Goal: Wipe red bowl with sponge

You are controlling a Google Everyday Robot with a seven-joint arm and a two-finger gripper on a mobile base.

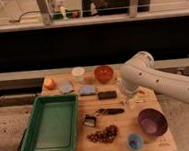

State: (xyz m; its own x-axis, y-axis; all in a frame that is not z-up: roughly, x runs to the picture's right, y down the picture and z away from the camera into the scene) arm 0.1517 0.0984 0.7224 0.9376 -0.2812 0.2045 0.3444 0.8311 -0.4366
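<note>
Hanging well above the worktop (123, 121), your gripper (132, 98) sits at the end of the white arm (159, 81) that reaches in from the right. Its fingers are spread apart and grasp nothing. The red bowl (104, 73) stands behind the fingers and a little to their left, near the worktop's far edge and apart from them. The sponge (88, 90) lies flat further to the left of the fingers, with the black block (107, 95) between it and them. The purple bowl (152, 121) stands in front of the fingers, to their right. The green tray (29, 134) is well apart, far to their left.
</note>
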